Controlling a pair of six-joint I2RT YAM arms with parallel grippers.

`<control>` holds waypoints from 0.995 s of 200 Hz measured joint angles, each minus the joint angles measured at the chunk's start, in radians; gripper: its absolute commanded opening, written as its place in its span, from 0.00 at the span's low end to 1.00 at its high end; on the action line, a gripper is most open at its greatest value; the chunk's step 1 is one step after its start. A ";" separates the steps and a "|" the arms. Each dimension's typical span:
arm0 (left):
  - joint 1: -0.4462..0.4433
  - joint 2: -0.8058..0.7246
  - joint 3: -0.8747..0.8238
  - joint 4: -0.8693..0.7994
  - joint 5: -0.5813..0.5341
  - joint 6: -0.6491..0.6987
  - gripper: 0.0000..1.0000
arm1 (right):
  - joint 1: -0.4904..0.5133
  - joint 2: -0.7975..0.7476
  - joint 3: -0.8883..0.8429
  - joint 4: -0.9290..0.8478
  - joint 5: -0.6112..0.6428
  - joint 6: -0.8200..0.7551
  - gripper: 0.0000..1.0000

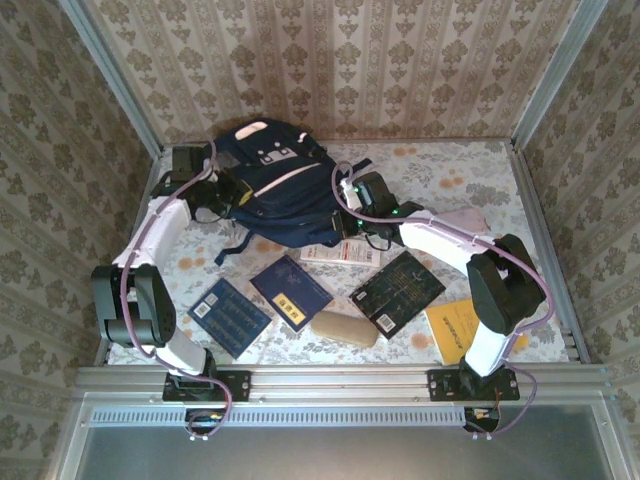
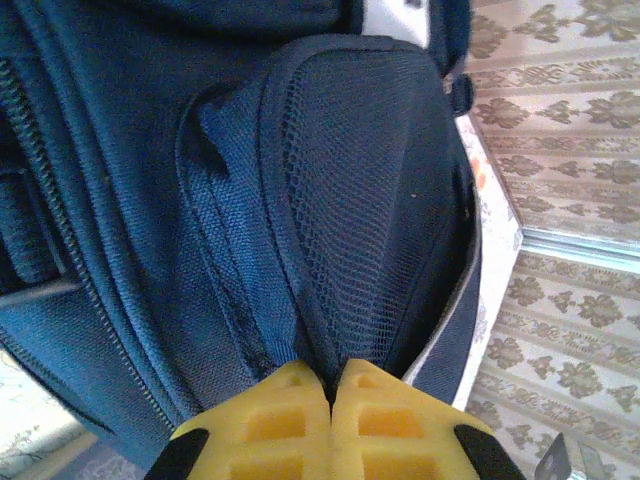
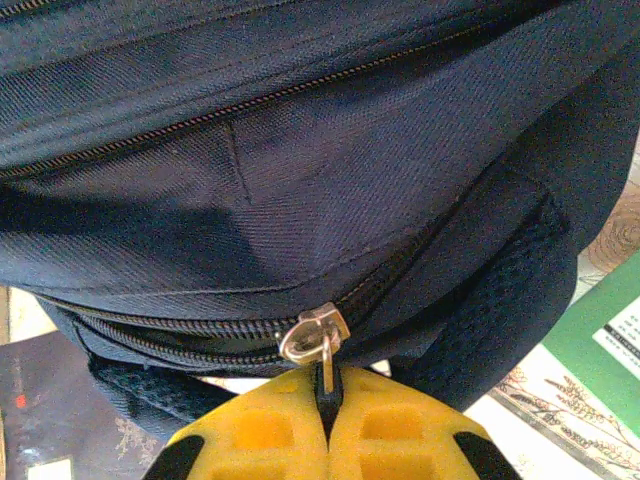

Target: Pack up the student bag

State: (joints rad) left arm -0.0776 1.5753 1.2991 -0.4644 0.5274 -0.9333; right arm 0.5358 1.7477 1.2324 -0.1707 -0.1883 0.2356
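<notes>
The student bag (image 1: 275,180), navy with pale pink stripes and pink-white patches, lies at the back middle of the table. My left gripper (image 1: 232,195) is at its left side. In the left wrist view that gripper (image 2: 332,378) is shut, pinching a fold of the bag's mesh side pocket (image 2: 370,200). My right gripper (image 1: 347,203) is against the bag's right side. The right wrist view has it (image 3: 328,385) shut on the metal pull of a silver zipper slider (image 3: 313,335), and the zipper track (image 3: 150,325) runs off to the left.
In front of the bag lie a blue book (image 1: 230,317), a navy book with a yellow label (image 1: 290,290), a black book (image 1: 397,292), a yellow book (image 1: 452,330), a white packet (image 1: 340,254) and a beige case (image 1: 345,328). Patterned walls enclose the table.
</notes>
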 measured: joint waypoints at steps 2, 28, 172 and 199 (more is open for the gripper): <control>0.000 0.001 0.009 -0.007 -0.001 0.010 0.00 | 0.000 0.000 0.001 0.000 -0.004 -0.003 0.00; 0.000 0.032 0.115 -0.092 -0.011 0.104 0.36 | 0.006 0.000 0.005 -0.005 -0.064 -0.032 0.00; -0.156 -0.364 -0.327 -0.110 -0.057 -0.098 0.64 | 0.290 0.021 -0.105 0.279 -0.024 0.357 0.00; -0.157 -0.352 -0.356 -0.068 -0.052 -0.126 0.64 | 0.291 0.041 -0.112 0.297 -0.023 0.372 0.00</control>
State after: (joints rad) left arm -0.2344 1.2228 0.9436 -0.5320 0.4751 -1.0592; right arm 0.8265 1.7889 1.1206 0.1261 -0.2115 0.6071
